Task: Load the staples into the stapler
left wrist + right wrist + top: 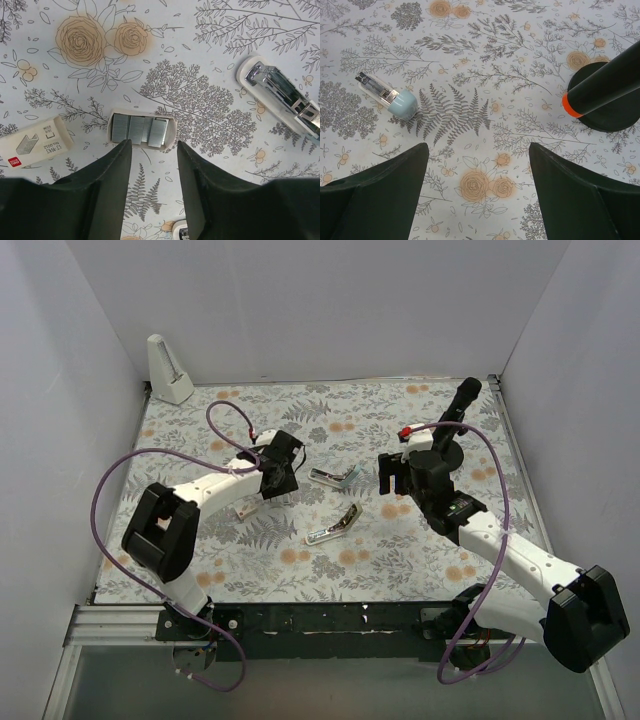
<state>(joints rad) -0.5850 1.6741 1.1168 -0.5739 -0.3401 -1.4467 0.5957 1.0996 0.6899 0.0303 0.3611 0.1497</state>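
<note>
The staples show in the left wrist view as a small open tray (141, 131) holding several grey staple blocks, with their beige-white box sleeve (35, 141) lying to its left. My left gripper (152, 145) is partly open and closing, and hovers just short of the tray, one finger on each side. The stapler (280, 95) lies opened at the right with its silver rail showing. In the top view it (335, 477) lies between my grippers. My right gripper (477, 150) is open and empty over bare mat, with the stapler's light-blue end (400, 102) ahead to the left.
A second opened stapler lies just in front of the stapler. A black post with an orange ring (605, 80) stands on a round base beside my right gripper. A white wedge-shaped object (170, 370) stands at the back left. White walls enclose the floral mat.
</note>
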